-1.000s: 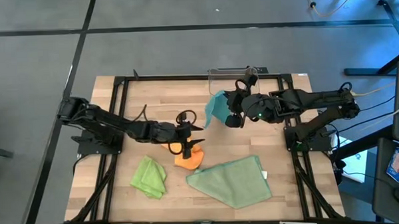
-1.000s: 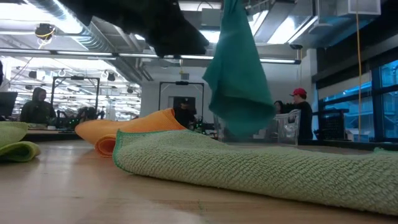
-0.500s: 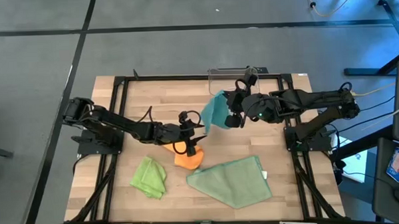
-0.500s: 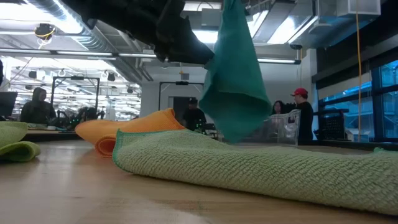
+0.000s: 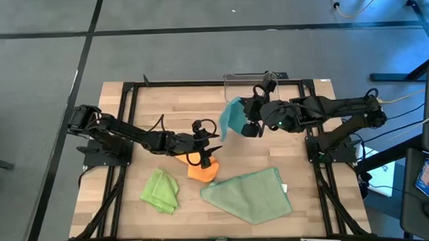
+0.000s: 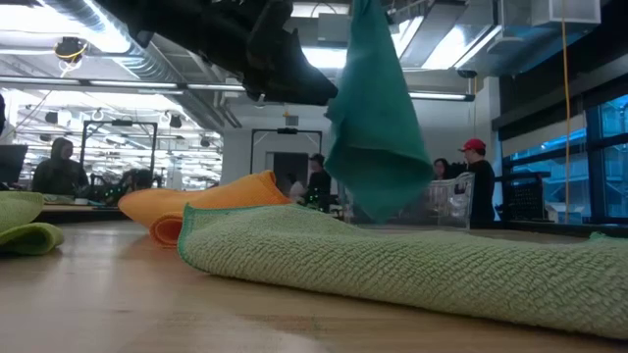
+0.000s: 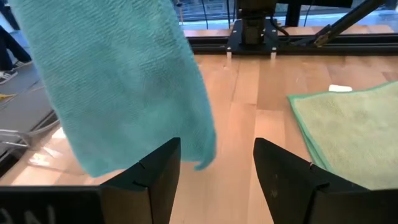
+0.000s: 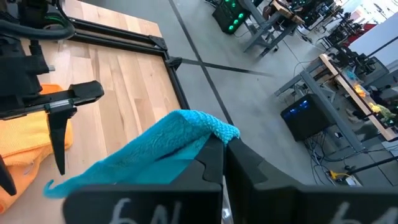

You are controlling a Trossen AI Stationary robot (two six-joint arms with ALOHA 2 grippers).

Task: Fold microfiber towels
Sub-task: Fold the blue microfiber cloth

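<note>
Right gripper (image 5: 247,123) pinches teal towel (image 5: 231,118), hanging above the table (image 5: 164,101) (clear of wood). Left gripper (image 5: 214,144) spread wide, empty, just beside teal towel, over orange towel (image 5: 202,170).

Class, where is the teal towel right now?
In the high view the teal towel hangs above the table's back middle, pinched in the right tool, just in front of the clear bin; the open left tool waits beside it over the orange towel.
</note>
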